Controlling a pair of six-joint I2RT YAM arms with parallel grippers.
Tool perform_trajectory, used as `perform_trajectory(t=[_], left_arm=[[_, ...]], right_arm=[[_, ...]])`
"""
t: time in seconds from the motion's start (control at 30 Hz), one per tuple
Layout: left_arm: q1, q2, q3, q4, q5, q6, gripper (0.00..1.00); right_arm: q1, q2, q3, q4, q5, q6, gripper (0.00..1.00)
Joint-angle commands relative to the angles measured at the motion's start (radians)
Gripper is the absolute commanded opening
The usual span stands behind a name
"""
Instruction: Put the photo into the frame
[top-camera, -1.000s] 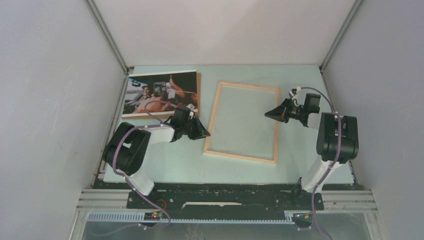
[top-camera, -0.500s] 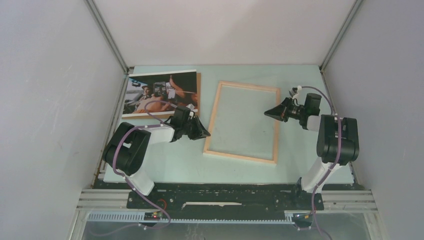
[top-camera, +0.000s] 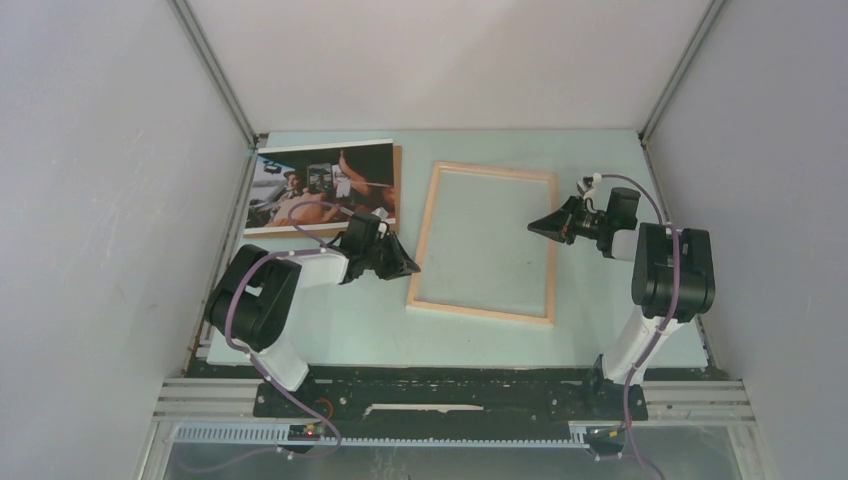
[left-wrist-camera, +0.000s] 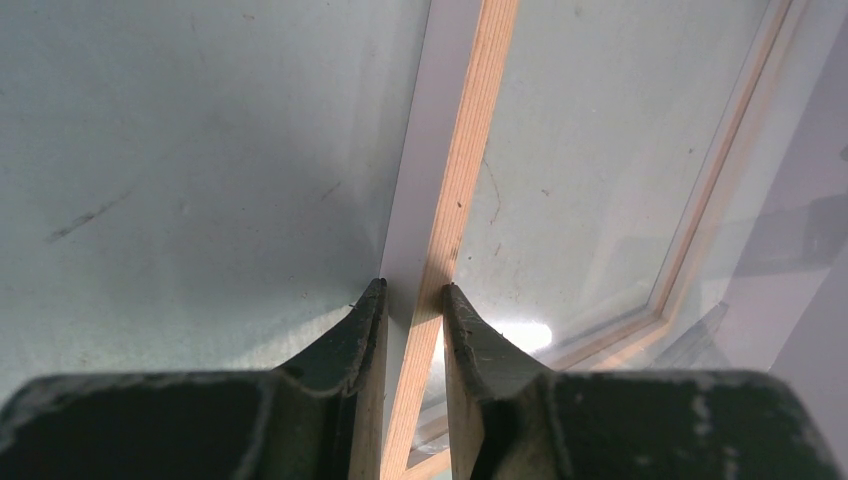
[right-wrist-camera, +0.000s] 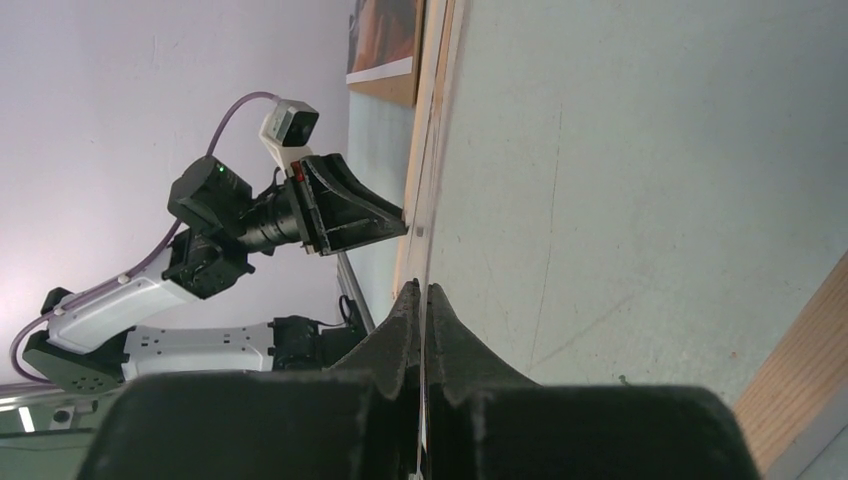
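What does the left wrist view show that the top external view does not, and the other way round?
Only left wrist: the left end effector closed on a rail of the frame, one finger on each side. Only top external: the photo lying on a brown board at far left, and the shut right end effector above the frame. Both: the frame and the table.

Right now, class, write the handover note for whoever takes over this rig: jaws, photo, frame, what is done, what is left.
Left gripper: jaws shut on the frame, at its left rail.
Right gripper: jaws shut, holding the edge of the clear pane, tip over the frame near the right rail.
Photo: face up on a brown board at the far left, apart from the frame.
Done: frame gripped; photo not yet touched.
Left: pick up the photo and lay it in the frame.
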Motion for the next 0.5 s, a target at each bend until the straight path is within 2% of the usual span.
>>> perform_trajectory(t=[0.0,0.27,0.47], left_arm=[[-0.019,-0.006,-0.025,-0.012,0.025,0.011,0.13],[-0.019,0.004,-0.022,-0.013,0.020,0.021,0.13],[-0.019,0.004,-0.026,-0.018,0.019,0.031,0.13]], right_arm=[[0.051,-0.002,0.018,-0.055,-0.078,-0.065,0.00],[0.045,0.032,0.036,-0.042,-0.111,-0.087,0.01],[0.040,0.040,0.081,-0.179,-0.083,-0.196,0.02]])
